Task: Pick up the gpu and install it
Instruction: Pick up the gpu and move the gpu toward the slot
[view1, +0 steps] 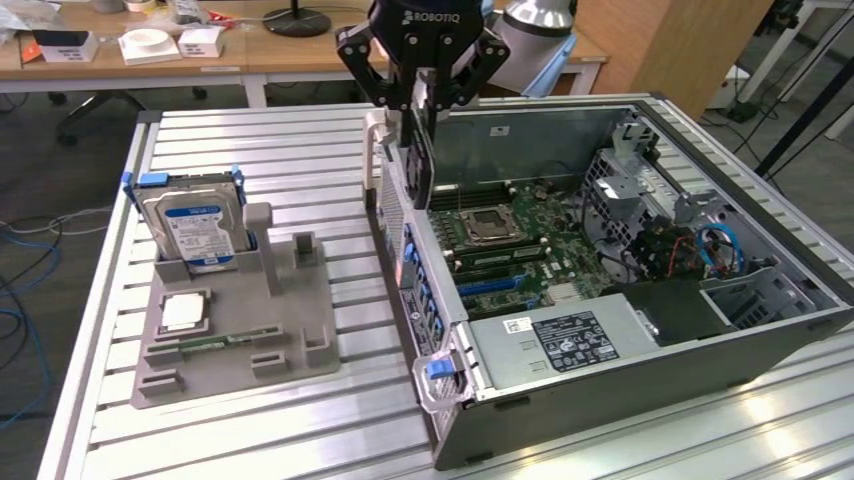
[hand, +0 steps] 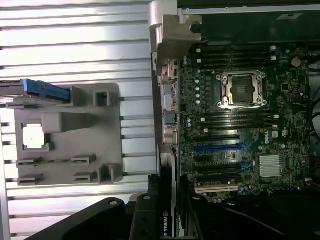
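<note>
Above the open black computer case's (view1: 601, 400) rear wall, at twelve o'clock in the exterior view, the black gripper (view1: 422, 104) is closed partway onto the thin dark gpu card (view1: 420, 160). The card hangs upright, its silver bracket toward twelve o'clock.

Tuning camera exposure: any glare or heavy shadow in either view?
Exterior view: glare patches on the ribbed aluminium table toward the exterior view's right; the dark flat gpu card clamped in the black gripper is nearly a silhouette. Wrist view: the table slats wash out white, the gripper and card sit in deep shadow, the green motherboard is evenly lit.
</note>
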